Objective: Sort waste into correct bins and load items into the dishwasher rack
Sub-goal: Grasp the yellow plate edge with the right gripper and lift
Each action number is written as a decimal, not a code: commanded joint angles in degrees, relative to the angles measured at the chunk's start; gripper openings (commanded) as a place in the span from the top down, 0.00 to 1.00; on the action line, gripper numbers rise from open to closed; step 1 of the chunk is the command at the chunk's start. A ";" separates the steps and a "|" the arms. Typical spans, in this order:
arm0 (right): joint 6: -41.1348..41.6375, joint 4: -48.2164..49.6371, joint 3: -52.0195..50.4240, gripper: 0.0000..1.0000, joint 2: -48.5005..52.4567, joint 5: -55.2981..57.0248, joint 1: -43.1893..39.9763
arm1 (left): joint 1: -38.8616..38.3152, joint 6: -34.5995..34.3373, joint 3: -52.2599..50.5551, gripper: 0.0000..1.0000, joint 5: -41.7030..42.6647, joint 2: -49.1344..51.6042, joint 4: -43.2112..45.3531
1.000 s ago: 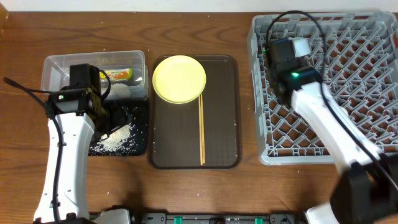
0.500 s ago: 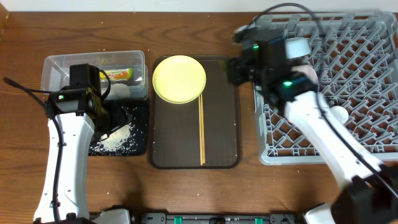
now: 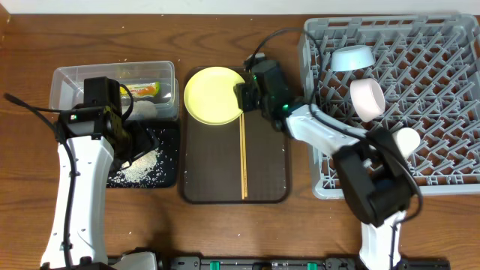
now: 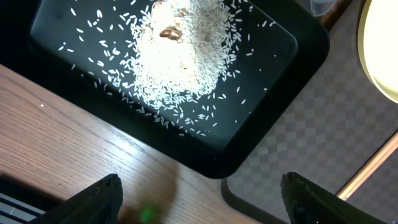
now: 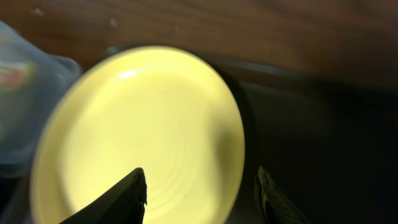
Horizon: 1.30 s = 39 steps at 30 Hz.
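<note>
right pincer (image 5: 200, 194) spread wide over the yellow plate's (image 5: 134, 134) right edge.

overhead: bright, even, sharp | left wrist: sheen on table (image 4: 68, 124) | right wrist: dim, yellow plate (image 5: 137, 137) blurred

The round yellow plate (image 3: 216, 95) lies flat, two thin wooden chopsticks (image 3: 243, 157) just beside it. Loose white rice grains (image 3: 142, 166) are heaped in the shallow black tray (image 3: 169, 177). A light blue bowl (image 3: 352, 58), pale pink bowl (image 3: 367, 99) and small white cup (image 3: 407, 139) sit in the grey pegged rack (image 3: 450, 112).
</note>
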 commanded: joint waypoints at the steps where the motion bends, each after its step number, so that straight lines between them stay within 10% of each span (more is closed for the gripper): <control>1: 3.54 0.98 0.24 0.47 3.50 3.06 1.29 | 0.17 -0.52 -0.22 0.16 -1.09 -0.20 -0.20; 7: 6.36 0.94 0.24 0.59 6.69 5.03 1.70 | 0.17 -0.52 -0.22 0.16 -1.09 -0.20 -0.17; 14: 9.11 1.88 0.26 0.98 6.56 6.88 1.38 | 0.17 -0.52 -0.22 0.16 -1.09 -0.20 -0.20; 23: 7.52 2.73 0.26 0.99 2.91 7.56 0.15 | 0.17 -0.52 -0.22 0.16 -1.09 -0.20 -0.20; 39: -21.44 -20.13 0.26 0.99 -26.62 19.32 -8.20 | 0.20 -0.52 -0.22 0.16 -1.09 -0.20 -0.11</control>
